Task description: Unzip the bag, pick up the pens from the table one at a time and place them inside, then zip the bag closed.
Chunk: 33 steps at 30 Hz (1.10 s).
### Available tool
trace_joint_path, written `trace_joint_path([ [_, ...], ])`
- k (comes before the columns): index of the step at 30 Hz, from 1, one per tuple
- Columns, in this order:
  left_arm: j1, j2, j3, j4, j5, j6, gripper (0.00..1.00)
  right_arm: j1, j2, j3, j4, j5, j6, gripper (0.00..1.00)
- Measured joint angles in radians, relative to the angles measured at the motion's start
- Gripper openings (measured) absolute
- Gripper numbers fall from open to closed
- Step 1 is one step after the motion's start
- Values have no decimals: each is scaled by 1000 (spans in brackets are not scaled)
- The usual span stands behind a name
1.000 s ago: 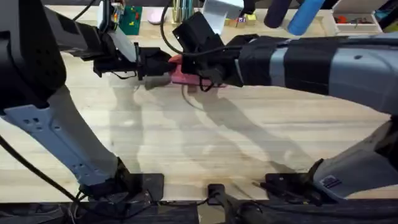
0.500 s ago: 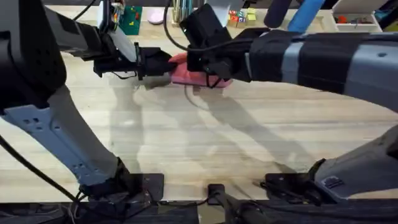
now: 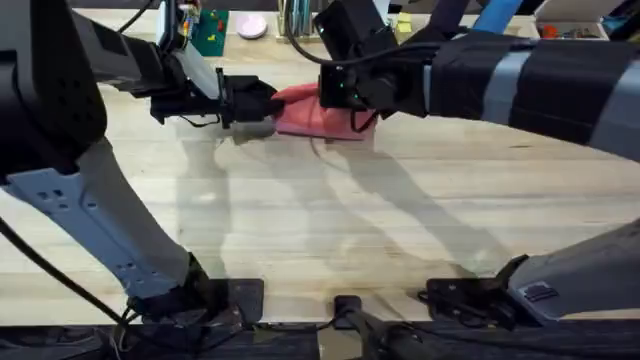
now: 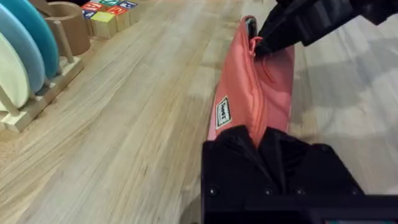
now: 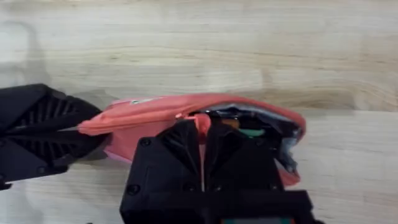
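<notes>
Salmon-pink fabric stretched between two black claws: that's the bag (image 3: 305, 112) on the table (image 3: 330, 230), just in front of the far-edge clutter. Compared with a second ago, the right gripper (image 3: 345, 100) has slid along the bag's top, away from the left gripper (image 3: 262, 104), so more pink shows between them now, and the right arm has swung up toward the far edge. The left gripper hasn't budged; its fingers (image 4: 273, 146) are pinched tight on the bag's near end, beside the small white label (image 4: 222, 113). From the right wrist, the right gripper's fingers (image 5: 180, 140) are closed narrow on the zipper pull at the bag's top seam. Behind them the zipper gapes at the bag's far end, with dark lining and a bit of orange and green peeking out. The rest of the seam looks closed, the fabric taut and slightly creased.
</notes>
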Motion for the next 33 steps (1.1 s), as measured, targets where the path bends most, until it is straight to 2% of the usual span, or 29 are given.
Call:
trace_joint_path([
  [9, 0, 0, 0, 0, 3, 0, 42, -52, -20, 0, -40, -26, -58, 31],
  [16, -12, 0, 0, 0, 18, 0, 42, -131, -62, 0, -94, -47, -98, 32],
  [25, -13, 0, 0, 0, 18, 0, 41, -207, -64, 0, -111, -58, -158, 32],
  [33, -19, 0, 0, 0, 19, 0, 42, -290, -64, 0, -189, -88, -172, 32],
])
